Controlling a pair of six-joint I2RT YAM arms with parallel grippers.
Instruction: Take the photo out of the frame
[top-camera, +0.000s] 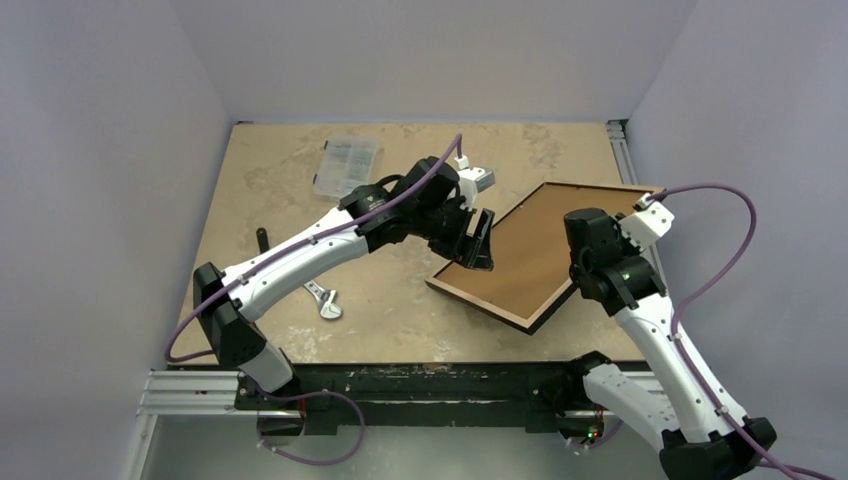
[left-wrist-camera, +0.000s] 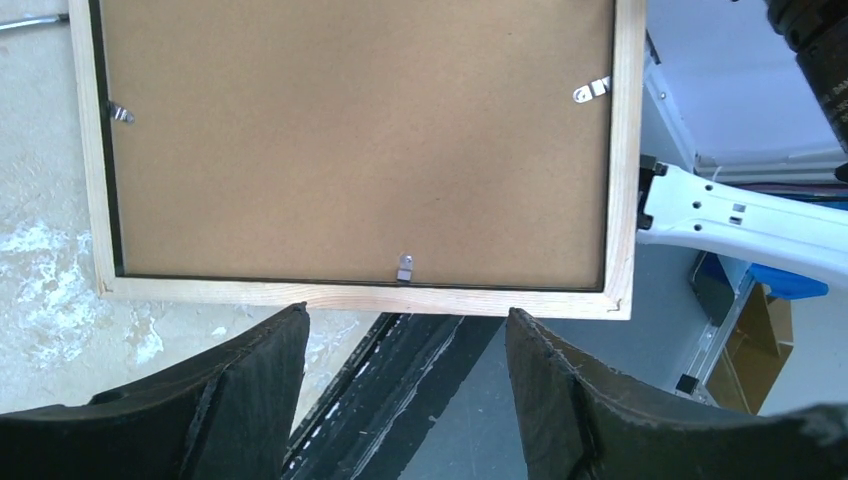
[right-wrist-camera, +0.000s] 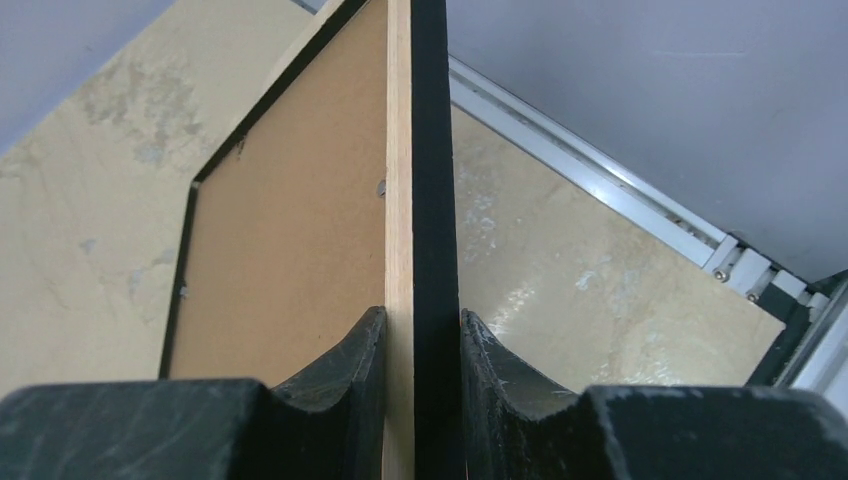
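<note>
**Top view.** The frame (top-camera: 530, 255) sits right of centre on the table (top-camera: 280, 180), rear side up, with the brown backing panel (top-camera: 540, 240) showing. It appears tilted, and I cannot tell whether a corner rests on the table. The left jaws are at its left edge and the right jaws at its right edge. A clear parts box (top-camera: 347, 165) and a wrench (top-camera: 325, 302) lie well apart from it.

**Left wrist view.** The left jaws stand wide apart and empty, just short of the frame's pale wooden rim. Three small metal clips (left-wrist-camera: 404, 267) pin the backing down. The photo is not visible and is presumably under that panel.

**Right wrist view.** The right jaws are closed on the frame's edge, one pad on the pale wood and the other on the black face.

**Assessment.**
- The frame looks light and stiff but narrow at the rim, so a pinch there could slip or twist.
- Any glazing would be fragile.
- The clips need turning aside first.
- The photo itself would be thin and easily creased, and is best taken by its border.
</note>
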